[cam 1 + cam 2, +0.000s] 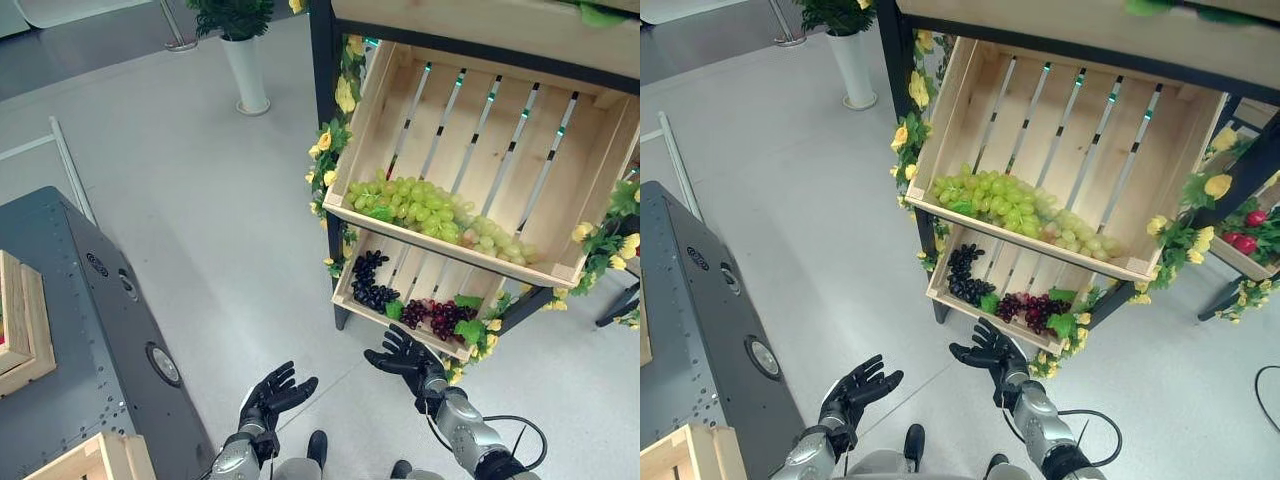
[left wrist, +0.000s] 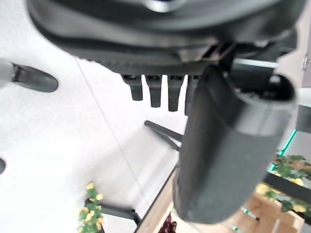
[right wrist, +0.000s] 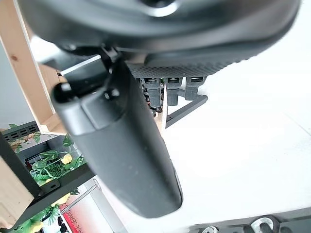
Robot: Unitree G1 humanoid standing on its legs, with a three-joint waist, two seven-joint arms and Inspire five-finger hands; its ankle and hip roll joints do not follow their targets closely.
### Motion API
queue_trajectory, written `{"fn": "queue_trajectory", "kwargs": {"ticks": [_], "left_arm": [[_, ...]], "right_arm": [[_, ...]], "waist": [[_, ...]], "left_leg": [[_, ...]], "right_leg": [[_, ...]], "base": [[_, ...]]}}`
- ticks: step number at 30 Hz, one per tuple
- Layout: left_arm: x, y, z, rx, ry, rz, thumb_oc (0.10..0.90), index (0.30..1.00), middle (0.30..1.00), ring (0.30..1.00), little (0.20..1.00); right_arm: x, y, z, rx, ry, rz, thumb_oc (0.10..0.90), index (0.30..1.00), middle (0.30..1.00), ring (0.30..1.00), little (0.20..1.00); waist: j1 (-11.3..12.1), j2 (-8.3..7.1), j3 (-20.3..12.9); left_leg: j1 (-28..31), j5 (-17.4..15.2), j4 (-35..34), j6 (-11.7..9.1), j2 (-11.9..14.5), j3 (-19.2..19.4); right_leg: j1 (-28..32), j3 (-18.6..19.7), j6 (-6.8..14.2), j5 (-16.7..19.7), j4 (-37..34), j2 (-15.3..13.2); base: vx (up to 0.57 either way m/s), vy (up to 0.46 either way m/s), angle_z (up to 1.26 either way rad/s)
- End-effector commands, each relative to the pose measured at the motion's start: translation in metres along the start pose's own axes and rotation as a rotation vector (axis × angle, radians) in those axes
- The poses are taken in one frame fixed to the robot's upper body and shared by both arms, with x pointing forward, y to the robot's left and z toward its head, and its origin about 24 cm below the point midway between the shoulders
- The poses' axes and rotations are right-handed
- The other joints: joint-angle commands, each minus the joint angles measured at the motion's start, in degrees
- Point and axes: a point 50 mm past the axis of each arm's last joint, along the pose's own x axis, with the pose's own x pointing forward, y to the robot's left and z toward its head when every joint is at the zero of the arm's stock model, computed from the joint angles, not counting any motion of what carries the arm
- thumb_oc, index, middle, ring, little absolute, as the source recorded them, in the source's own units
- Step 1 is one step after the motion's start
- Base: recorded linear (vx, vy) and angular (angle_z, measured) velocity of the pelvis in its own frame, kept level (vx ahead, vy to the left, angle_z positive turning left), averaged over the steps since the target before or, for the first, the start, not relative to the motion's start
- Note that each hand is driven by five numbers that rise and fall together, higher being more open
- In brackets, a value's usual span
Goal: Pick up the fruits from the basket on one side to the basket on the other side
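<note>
Open right hand (image 1: 402, 355), dark grapes (image 1: 371, 281)

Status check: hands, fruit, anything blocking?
Left hand open, empty, over floor. Right hand open, empty, just short of lower crate. Dark grapes, red grapes untouched there; green grapes in upper crate. Path clear.

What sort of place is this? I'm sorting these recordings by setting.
Probably a mock fruit stall in an indoor hall: slanted wooden crates holding green grapes and dark grapes, trimmed with yellow flowers, on a grey floor.
</note>
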Motion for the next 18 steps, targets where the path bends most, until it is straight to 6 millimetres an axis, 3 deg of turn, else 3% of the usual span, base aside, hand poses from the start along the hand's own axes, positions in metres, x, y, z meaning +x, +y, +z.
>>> {"fn": "queue_trajectory", "kwargs": {"ticks": [1,4,9,11,13,15,16,18], "left_arm": [[0.011,-0.007,0.027,0.018,-0.105,-0.043,0.8,0.9,0.9,0.9,0.9],[0.013,-0.011,0.027,0.008,-0.101,-0.04,0.8,0.9,0.9,0.9,0.9],[0.015,-0.023,0.029,0.086,-0.109,-0.093,0.8,0.9,0.9,0.9,0.9],[0.016,-0.028,0.031,0.187,-0.115,-0.124,0.8,0.9,0.9,0.9,0.9],[0.017,-0.026,0.034,0.237,-0.122,-0.122,0.8,0.9,0.9,0.9,0.9],[0.017,-0.023,0.036,0.257,-0.118,-0.107,0.8,0.9,0.9,0.9,0.9],[0.019,-0.017,0.036,0.322,-0.094,-0.068,0.8,0.9,0.9,0.9,0.9],[0.023,-0.019,0.041,0.372,-0.071,-0.104,0.8,0.9,0.9,0.9,0.9]], "right_arm": [[0.008,0.033,0.029,-0.011,-0.13,0.182,0.8,0.9,0.9,0.9,0.9],[0.007,0.035,0.023,-0.024,-0.099,0.185,0.8,0.9,0.9,0.9,0.9],[0.004,0.027,0.014,-0.018,-0.064,0.163,0.8,0.9,0.9,0.9,0.9],[0.004,0.024,0.013,-0.008,-0.063,0.15,0.8,0.9,0.9,0.9,0.9],[0.006,0.026,0.012,-0.011,-0.061,0.148,0.8,0.9,0.9,0.9,0.9],[0.005,0.026,0.01,-0.02,-0.055,0.149,0.8,0.9,0.9,0.9,0.9],[0.004,0.025,0.008,-0.01,-0.047,0.143,0.8,0.9,0.9,0.9,0.9],[0.0,0.026,0.005,0.026,-0.06,0.109,0.8,0.9,0.9,0.9,0.9]], "waist": [[0.0,-1.31,-2.3],[-0.2,-1.49,-2.5],[0.1,-1.76,-2.6],[0.8,-1.65,-2.6],[1.1,-1.13,-1.9],[0.8,-0.5,-1.3],[-0.6,0.13,-0.5],[-2.9,0.12,-0.4]], "left_leg": [[1.0,-0.9,-0.3,-1.3,1.2,0.6],[-0.3,-0.8,-0.3,-1.9,1.3,0.7],[-0.5,-1.0,-0.3,-1.0,0.6,0.0],[-0.9,-0.9,-0.3,0.1,-0.7,-1.3],[-1.0,-0.5,-0.3,1.5,-2.0,-2.7],[-1.0,-0.1,-0.3,2.0,-2.4,-3.5],[-0.8,0.8,-0.3,2.3,-2.7,-6.8],[-1.3,1.8,-0.3,2.6,-3.8,-11.4]], "right_leg": [[1.1,5.0,0.1,13.4,-9.2,-3.5],[0.6,4.3,0.6,14.8,-11.5,-3.8],[0.5,3.8,0.9,14.0,-10.1,-4.5],[0.0,3.7,0.7,13.1,-5.5,-5.4],[-3.4,4.7,0.6,14.5,4.1,-6.4],[-6.2,6.6,0.2,14.8,9.8,-5.4],[-8.0,12.1,-1.1,13.1,11.6,-1.3],[-7.6,18.7,-2.5,10.9,8.3,4.4]], "base": [[0.0,0.0,0.0],[-0.05,0.043,0.01],[-0.02,0.078,0.06],[-0.01,0.109,0.11],[-0.02,0.1,0.14],[0.02,0.0,0.31],[0.08,-0.163,0.51],[0.12,-0.258,1.15]]}}
